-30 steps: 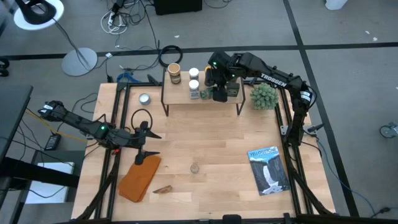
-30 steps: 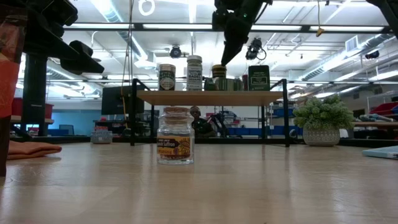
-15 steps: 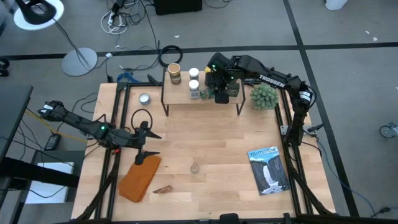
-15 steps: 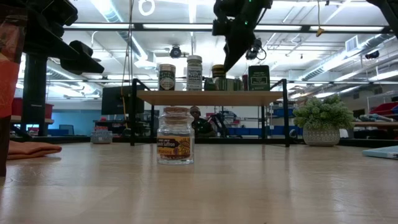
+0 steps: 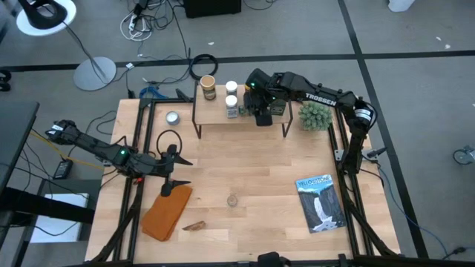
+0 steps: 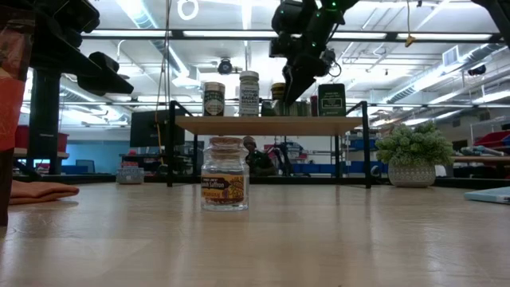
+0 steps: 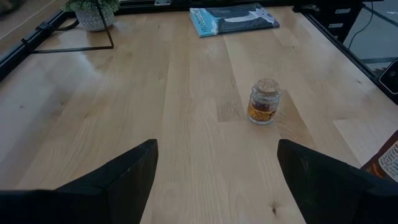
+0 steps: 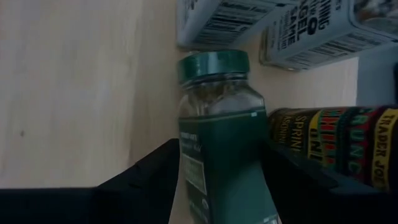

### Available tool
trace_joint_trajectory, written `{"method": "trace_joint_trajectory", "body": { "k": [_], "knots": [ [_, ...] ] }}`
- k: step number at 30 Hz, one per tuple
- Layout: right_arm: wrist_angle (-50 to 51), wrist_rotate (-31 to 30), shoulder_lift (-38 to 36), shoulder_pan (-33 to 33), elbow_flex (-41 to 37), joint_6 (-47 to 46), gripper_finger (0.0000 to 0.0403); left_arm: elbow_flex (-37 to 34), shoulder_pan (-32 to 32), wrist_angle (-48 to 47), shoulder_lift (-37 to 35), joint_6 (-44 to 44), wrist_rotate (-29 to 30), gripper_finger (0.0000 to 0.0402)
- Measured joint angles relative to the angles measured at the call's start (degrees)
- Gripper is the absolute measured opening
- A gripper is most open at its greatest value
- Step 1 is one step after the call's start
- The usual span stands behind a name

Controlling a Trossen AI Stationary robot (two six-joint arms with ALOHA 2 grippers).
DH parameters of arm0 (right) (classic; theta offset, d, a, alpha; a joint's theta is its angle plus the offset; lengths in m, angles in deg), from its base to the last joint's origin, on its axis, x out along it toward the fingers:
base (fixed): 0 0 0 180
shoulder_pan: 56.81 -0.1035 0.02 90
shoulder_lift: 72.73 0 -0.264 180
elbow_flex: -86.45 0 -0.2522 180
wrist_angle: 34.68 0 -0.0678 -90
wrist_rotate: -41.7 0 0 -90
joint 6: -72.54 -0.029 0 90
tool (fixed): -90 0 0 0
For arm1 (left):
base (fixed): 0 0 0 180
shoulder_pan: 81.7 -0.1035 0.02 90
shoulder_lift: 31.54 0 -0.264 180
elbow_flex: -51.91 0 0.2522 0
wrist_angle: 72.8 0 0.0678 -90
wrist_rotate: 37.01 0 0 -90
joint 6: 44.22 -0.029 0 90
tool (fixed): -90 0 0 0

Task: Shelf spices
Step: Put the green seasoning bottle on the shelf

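Now | R grip [image 5: 261,111] part open around green-top jar [image 8: 221,143] at shelf [image 5: 215,115] front edge | L grip [image 5: 177,174] apart

Low view, level across the tabletop [image 6: 335,239]. Cork-topped glass jar [image 6: 224,173] with an orange label stands alone, near centre. Behind it, the shelf [image 6: 271,123]: light wooden top on thin black legs. On it, a tan-lidded jar [image 6: 213,98], a white-lidded jar [image 6: 249,92], a green-labelled container [image 6: 331,100], more packed between. Right tool [image 6: 292,88] hangs from above over the middle of that row. Potted green plant [image 6: 413,153] far right. Orange cloth [image 6: 36,191] at left edge.
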Motion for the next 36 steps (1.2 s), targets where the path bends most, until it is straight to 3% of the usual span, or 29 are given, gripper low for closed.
{"method": "trace_joint_trajectory", "body": {
  "k": [36],
  "knots": [
    [-2.1, 0.4, 0.3, -0.4, 1.1, -5.2, 0.0204, 0.0, 0.0, 0.0, 0.0, 0.0, 0.0, 0.0335]
  ]
}}
